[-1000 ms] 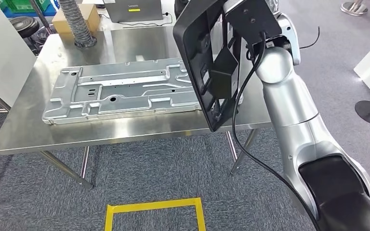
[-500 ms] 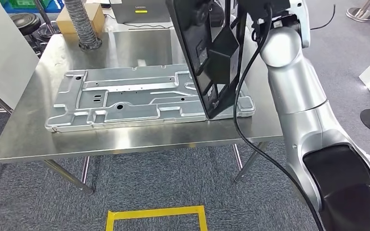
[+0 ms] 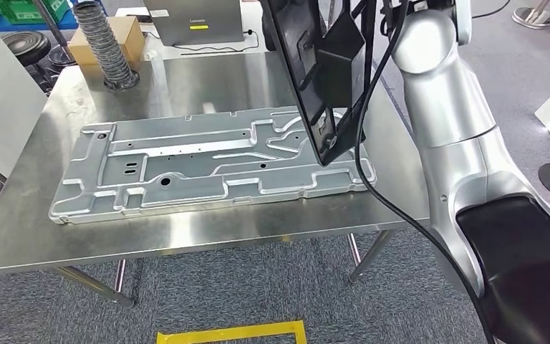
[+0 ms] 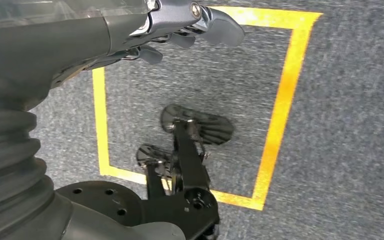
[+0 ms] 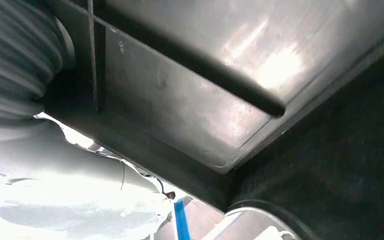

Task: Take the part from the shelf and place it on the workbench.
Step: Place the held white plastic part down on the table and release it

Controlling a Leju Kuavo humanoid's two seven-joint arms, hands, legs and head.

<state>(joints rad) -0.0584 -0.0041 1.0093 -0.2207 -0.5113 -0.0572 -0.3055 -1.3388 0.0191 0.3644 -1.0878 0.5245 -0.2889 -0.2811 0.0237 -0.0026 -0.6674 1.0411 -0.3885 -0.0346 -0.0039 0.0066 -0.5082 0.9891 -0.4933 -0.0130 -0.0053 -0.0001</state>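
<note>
1. Part [image 3: 314, 79]: a black moulded plastic panel with ribs and recesses on its inner face, held nearly upright above the workbench [image 3: 208, 79], over its right half.
2. Its lower corner hangs just above the right end of the stamped metal plate [image 3: 200, 161], which lies flat along the front edge; contact cannot be told.
3. Cardboard box [image 3: 107, 39] at the rear left corner; contents not visible.
4. Right hand: hidden behind the part; grip cannot be told. The right wrist view shows the part's dark surface [image 5: 195, 90] close up.
5. Left hand [image 4: 180, 30]: hangs over the carpet, fingers loosely curled, holding nothing.
</note>
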